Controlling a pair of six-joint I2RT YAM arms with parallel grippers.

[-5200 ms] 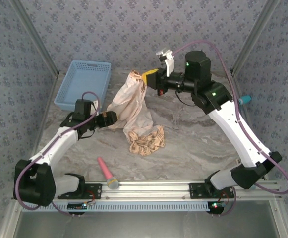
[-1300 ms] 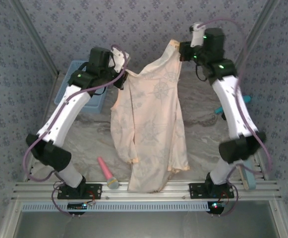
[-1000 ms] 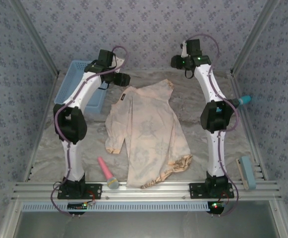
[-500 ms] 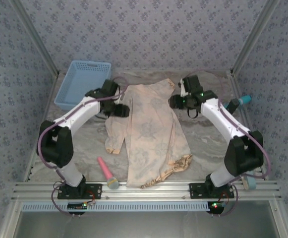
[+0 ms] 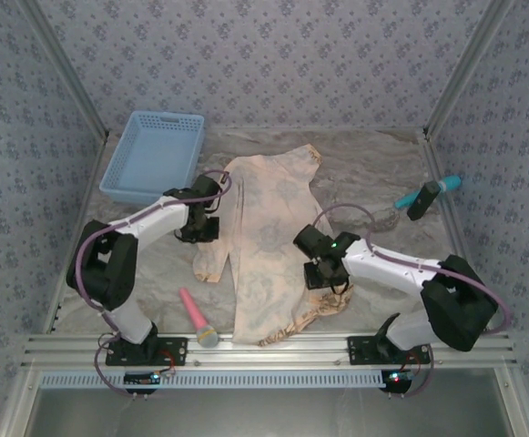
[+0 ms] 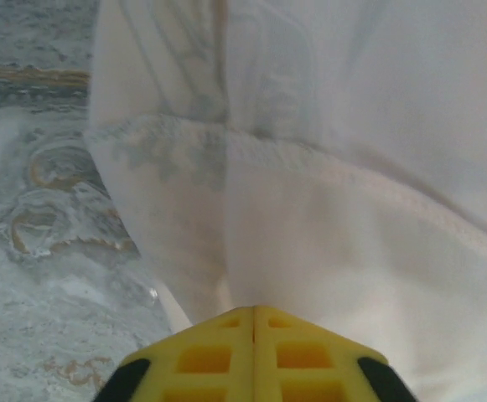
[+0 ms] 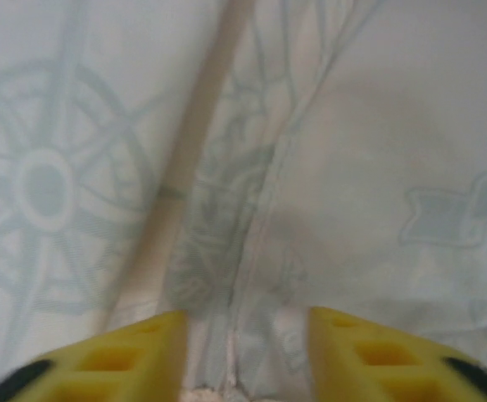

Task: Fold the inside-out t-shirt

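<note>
Top external: limp, light shirt [image 5: 273, 218] wants pinching at seams or hems; left gripper [image 6: 254, 313] sits pressed together at its edge, right gripper [image 7: 247, 320] spread above a seam.

The top camera is looking steeply down from above and behind the arm bases, far enough off to be taking in the whole table [image 5: 373, 173] and its walls. The left wrist camera is looking along the left gripper [image 6: 254, 311], sitting very near the shirt [image 6: 352, 209] edge and some tabletop. The right wrist camera is looking past the right gripper [image 7: 247, 322], hanging close over printed cloth. All three are sharing the shirt.
</note>
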